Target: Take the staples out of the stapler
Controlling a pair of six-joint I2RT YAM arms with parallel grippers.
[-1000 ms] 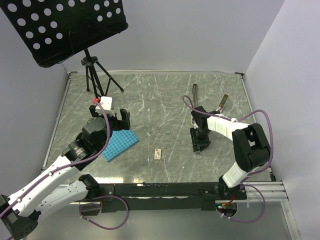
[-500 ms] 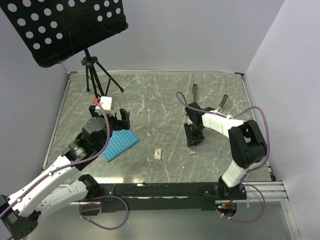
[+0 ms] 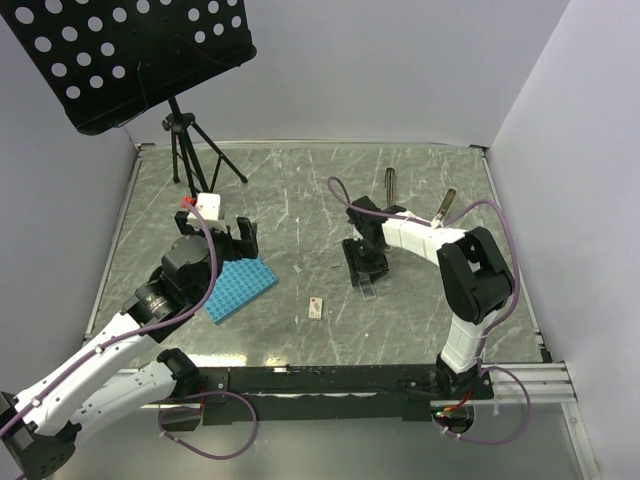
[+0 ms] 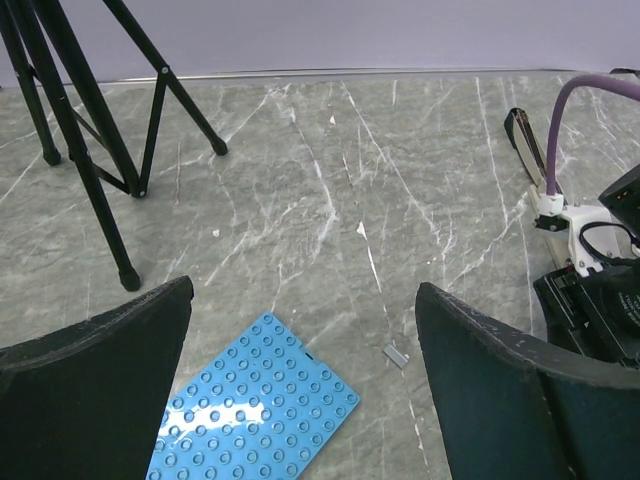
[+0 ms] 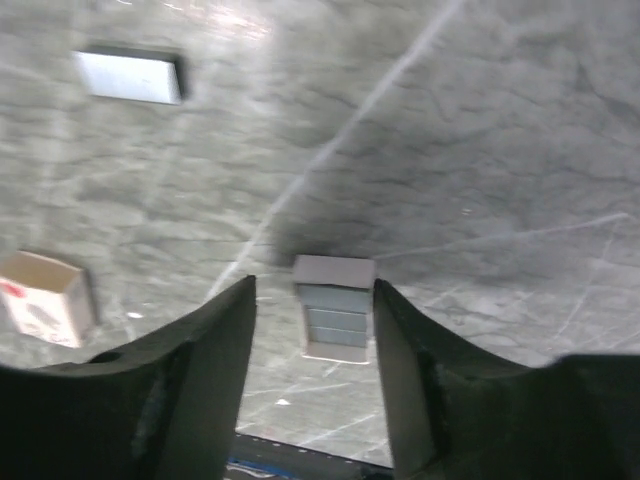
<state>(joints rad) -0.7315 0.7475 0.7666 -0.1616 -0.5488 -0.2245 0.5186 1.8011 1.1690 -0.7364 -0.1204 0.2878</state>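
Observation:
A small clear tray of grey staples [image 5: 335, 310] sits between the fingers of my right gripper [image 5: 313, 287], with a gap on each side; the picture is blurred. From above, that right gripper [image 3: 365, 264] points down at mid-table with the staples [image 3: 370, 290] just in front of it. A strip of staples [image 5: 130, 76] lies further off, and one more [image 4: 397, 355] lies by the blue plate. The slim stapler [image 3: 389, 183] lies at the back, its brassy bar [image 3: 445, 205] to its right. My left gripper [image 3: 243, 235] hangs open over the blue plate, nothing in it.
A blue studded plate [image 3: 240, 288] lies left of centre. A small white box with a red mark [image 3: 316, 308] lies in front of mid-table. A black tripod [image 3: 185, 150] carrying a perforated black stand [image 3: 130, 50] stands at the back left. Walls close off three sides.
My right gripper has swung left across the table carrying the staple tray, and its jaws have widened around the tray. The left arm has not moved.

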